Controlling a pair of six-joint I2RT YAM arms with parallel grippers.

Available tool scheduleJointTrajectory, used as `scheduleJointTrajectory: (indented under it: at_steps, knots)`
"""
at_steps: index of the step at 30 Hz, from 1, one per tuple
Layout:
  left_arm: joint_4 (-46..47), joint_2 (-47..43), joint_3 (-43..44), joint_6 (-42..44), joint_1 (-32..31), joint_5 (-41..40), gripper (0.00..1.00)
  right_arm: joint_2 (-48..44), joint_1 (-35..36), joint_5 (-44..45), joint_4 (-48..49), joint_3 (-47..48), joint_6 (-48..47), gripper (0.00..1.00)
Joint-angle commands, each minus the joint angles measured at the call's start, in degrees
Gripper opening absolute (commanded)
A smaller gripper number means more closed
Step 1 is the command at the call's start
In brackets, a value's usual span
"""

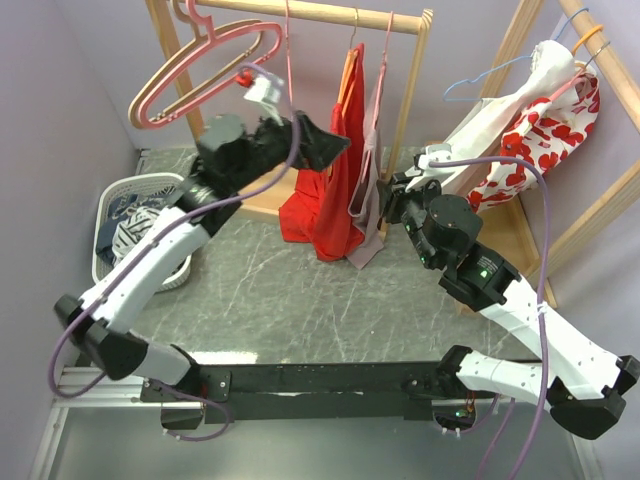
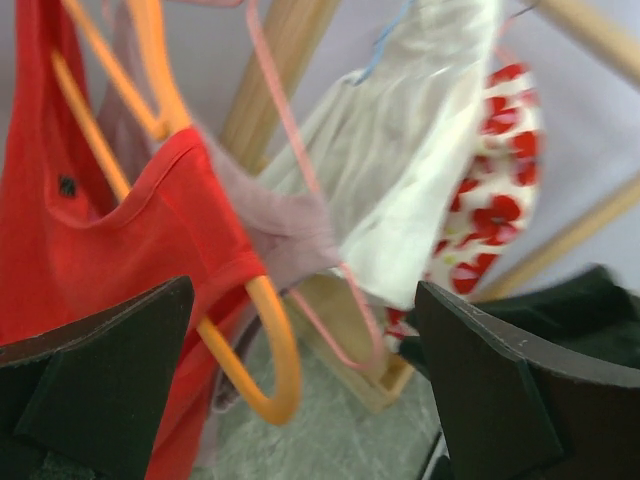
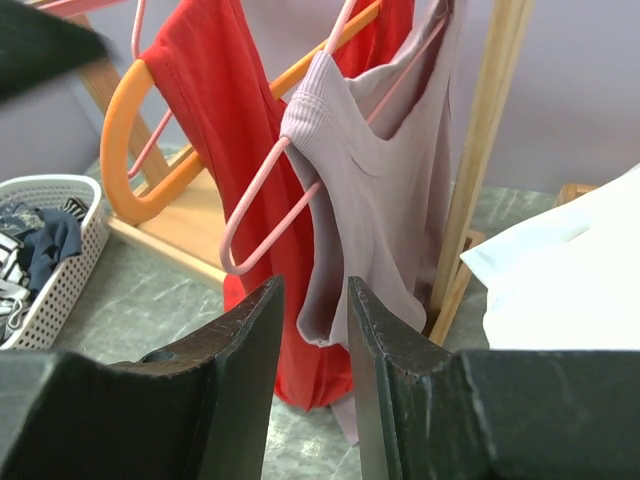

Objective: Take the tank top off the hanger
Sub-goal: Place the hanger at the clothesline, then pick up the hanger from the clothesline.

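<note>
Hanging from a pink hanger (image 3: 262, 190) on the wooden rail (image 1: 330, 12), the mauve tank top (image 1: 370, 215) sits at the rail's right end, beside the upright post; in the right wrist view its ribbed shoulder lies over the hanger's arm, with the hanger's looped end poking out below the armhole.

The right gripper (image 3: 312, 290) is level with the tank top's lower hem; its fingers stand only a narrow gap apart, with nothing pinched between them; the hem shows just beyond the tips.

A red top (image 1: 325, 200) on an orange hanger (image 3: 130, 160) hangs just beside the tank top on its left, the two garments touching.

The left gripper (image 1: 320, 140) is raised near the upper part of the red top; in the left wrist view its fingers (image 2: 110, 370) are spread wide and hold nothing; the orange hanger's curved end shows beyond them.

A bare pink hanger and a bare tan one tilt at the rail's left end; a white basket (image 1: 115, 190) with dark clothes stands on the grey marbled table (image 1: 300, 300) beside the left arm; a white and red-flowered garment (image 1: 530, 120) drapes over a second rack on the right.
</note>
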Motion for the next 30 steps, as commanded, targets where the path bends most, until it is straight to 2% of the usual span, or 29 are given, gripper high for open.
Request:
scheduleJointTrajectory:
  at_steps: [1,10,14,16,20,21,24,30]
  knots:
    - [-6.1,5.8,4.2,7.4,-3.2,-12.6,1.00,-0.9,-0.5,0.8,2.1,0.6,0.6,0.39]
    - [-4.8,11.3,8.7,10.3,-7.1,-26.3,0.99,-0.7,-0.5,0.6,1.4,0.4,0.5,0.40]
    - [-3.1,9.8,6.0,11.0,-8.4,-31.2,0.99,-0.8,-0.5,0.3,1.4,-0.2,0.6,0.39]
    - [-1.1,8.0,3.1,11.2,-9.2,-32.7,0.93,-0.7,-0.5,0.3,1.5,-0.3,0.6,0.40]
    - [2.6,5.2,-0.9,12.0,-10.4,-36.4,0.92,-0.3,-0.5,-0.4,1.7,-0.4,0.8,0.40]
    - [5.2,4.6,-1.5,12.4,-11.2,-37.9,0.88,0.1,-0.5,-0.6,1.8,-0.4,1.1,0.40]
    - [12.3,1.2,-6.3,14.6,-12.1,-37.4,0.86,0.4,-0.6,-1.5,1.6,-0.4,1.2,0.40]
    - [10.5,3.9,-2.6,16.7,-12.2,-35.5,0.81,1.1,-0.5,-1.8,0.5,0.3,1.4,0.40]
